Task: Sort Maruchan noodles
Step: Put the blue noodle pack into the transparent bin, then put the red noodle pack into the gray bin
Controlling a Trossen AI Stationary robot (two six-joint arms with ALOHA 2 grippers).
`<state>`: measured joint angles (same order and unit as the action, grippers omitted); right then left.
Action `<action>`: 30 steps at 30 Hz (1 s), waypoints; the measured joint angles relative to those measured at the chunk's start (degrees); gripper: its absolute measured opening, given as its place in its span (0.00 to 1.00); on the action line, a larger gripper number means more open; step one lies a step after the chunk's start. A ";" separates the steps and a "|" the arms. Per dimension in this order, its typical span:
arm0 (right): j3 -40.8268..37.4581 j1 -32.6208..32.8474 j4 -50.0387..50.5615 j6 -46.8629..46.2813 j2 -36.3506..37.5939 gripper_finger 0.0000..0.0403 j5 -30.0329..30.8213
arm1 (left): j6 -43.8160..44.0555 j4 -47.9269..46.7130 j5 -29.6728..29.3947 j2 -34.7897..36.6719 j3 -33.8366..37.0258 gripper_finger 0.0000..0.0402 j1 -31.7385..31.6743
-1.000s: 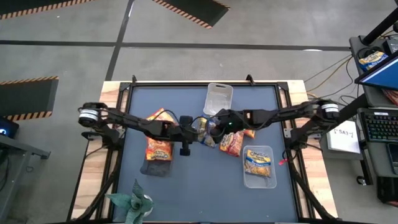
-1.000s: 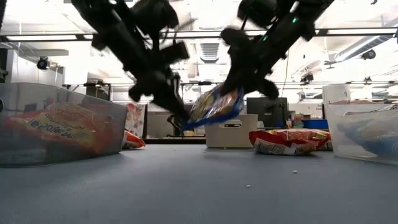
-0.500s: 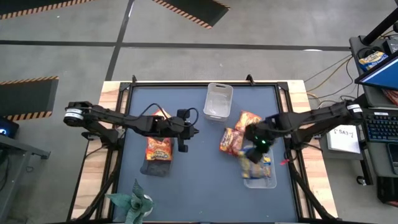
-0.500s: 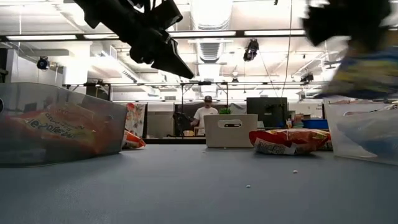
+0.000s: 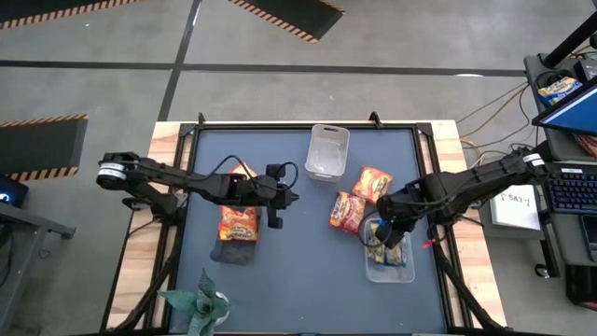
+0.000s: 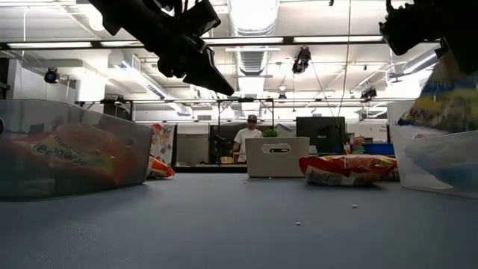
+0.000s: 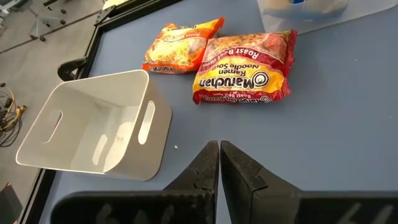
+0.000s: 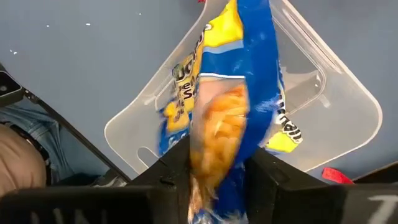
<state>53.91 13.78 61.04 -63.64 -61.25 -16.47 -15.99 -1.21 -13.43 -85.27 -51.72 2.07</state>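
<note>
— Where's the blue Maruchan packet (image 8: 231, 106)?
— Lower right: the right pincer (image 5: 387, 233) is clamping it over the clear tub (image 5: 406, 269), presumably sorting by flavour. Left pincer (image 7: 219, 163) is idling, fingers together, mid-surface.

The high camera looked straight down on the table (image 5: 298, 280). The low one faced level across it. Both wrist cameras sat close above its surface.
</note>
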 joint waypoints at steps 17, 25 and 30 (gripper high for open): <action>5.92 -2.60 -1.81 5.42 -1.62 0.29 21.95 | 0.72 9.73 7.08 -2.71 0.02 0.00 0.05; 5.56 -7.08 -15.19 16.79 -17.99 0.14 25.54 | 0.87 10.78 3.79 -4.08 0.07 0.00 0.04; 8.47 -8.89 -13.89 19.02 -29.23 0.07 25.61 | 1.20 9.60 -1.86 -0.66 0.11 0.00 0.04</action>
<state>62.38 4.90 47.14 -44.62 -90.49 9.14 -14.79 8.39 -15.29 -85.93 -51.62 2.11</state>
